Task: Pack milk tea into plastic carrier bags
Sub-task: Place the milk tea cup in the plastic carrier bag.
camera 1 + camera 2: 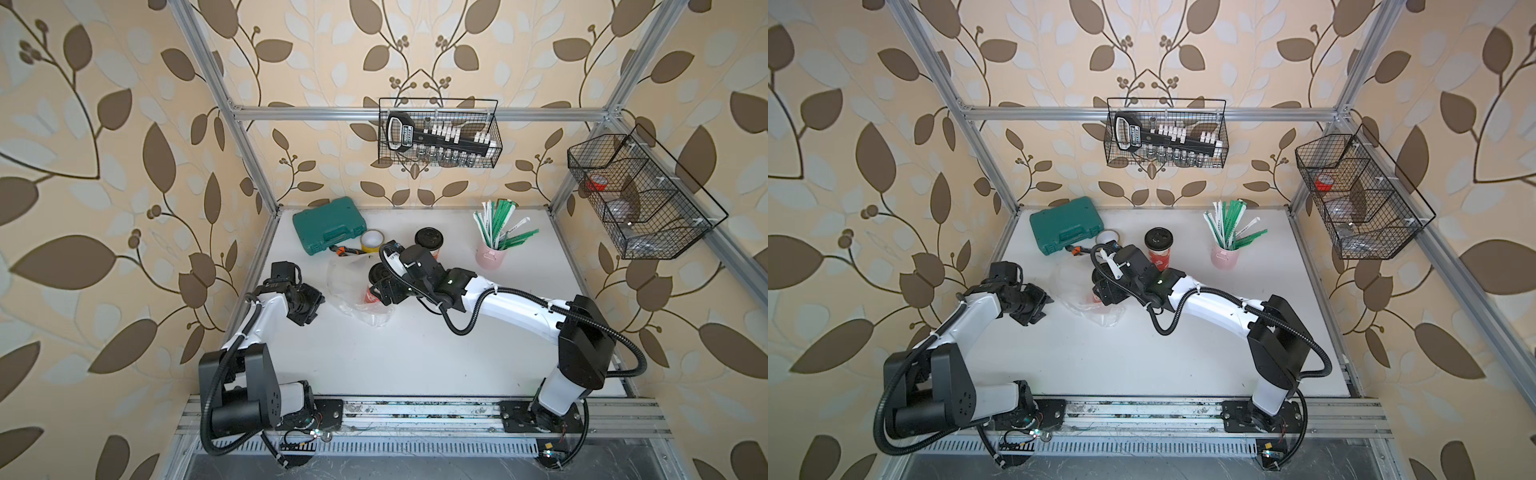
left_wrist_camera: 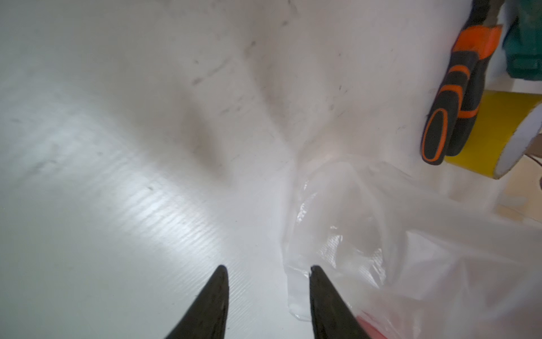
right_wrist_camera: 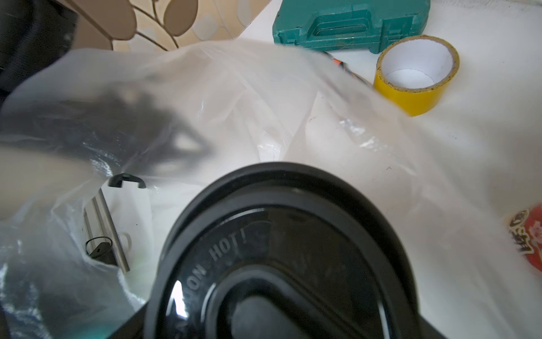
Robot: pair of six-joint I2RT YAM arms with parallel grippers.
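Partly inside plastic bag (image 1: 345,283), 1 cup (image 1: 370,296)

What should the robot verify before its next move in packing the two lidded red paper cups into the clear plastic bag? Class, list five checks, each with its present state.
1. The right pincer grips the red paper cup with round black plastic lid: ok.
2. That cup's red body is inside the thin transparent plastic bag: ok.
3. Held cup upright: cannot tell.
4. The left pincer clamps the bag's edge: not ok, jaws apart, nothing clamped.
5. The second red paper cup stands lidded outside the bag: ok.
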